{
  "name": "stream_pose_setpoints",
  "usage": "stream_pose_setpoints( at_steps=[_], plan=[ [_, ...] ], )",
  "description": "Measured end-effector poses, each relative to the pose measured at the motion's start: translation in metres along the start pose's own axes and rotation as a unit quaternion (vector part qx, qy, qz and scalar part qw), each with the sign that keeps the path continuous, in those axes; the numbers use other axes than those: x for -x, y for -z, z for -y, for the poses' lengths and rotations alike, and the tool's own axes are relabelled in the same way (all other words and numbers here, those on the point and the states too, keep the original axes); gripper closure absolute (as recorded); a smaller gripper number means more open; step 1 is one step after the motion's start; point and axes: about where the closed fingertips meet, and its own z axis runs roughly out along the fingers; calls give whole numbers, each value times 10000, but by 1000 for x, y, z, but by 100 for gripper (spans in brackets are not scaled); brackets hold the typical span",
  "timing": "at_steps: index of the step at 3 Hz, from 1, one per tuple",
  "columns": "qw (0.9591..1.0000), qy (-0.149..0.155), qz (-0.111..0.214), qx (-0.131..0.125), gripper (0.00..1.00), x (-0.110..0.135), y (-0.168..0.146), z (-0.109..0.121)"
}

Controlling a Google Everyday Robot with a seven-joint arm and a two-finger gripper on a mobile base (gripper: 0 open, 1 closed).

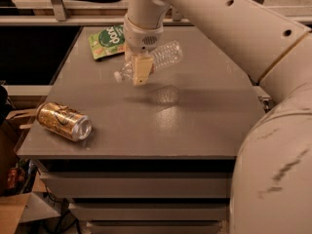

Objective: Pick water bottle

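Progress looks close to complete. The pale two-finger gripper [140, 74] hangs over the far middle of the grey table [204, 130], its jaws pinching the small clear ribbed plastic water bottle [165, 55] near the neck. The bottle lies almost level in the grip, with its white cap pointing left and its base to the right. A soft shadow on the tabletop beneath it, apart from the bottle, suggests the bottle is off the surface. What seems left is to raise it clear. The gold drink can [63, 121] lies on its side at the near left, and a green snack pouch [107, 40] sits at the far left.
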Motion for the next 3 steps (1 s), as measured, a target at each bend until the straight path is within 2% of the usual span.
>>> stream_pose_setpoints(
  at_steps=[2, 3],
  plan=[
    [9989, 216, -85, -397, 100, 2, 48, 23],
    [9989, 228, -70, -398, 100, 3, 49, 23]
  ],
)
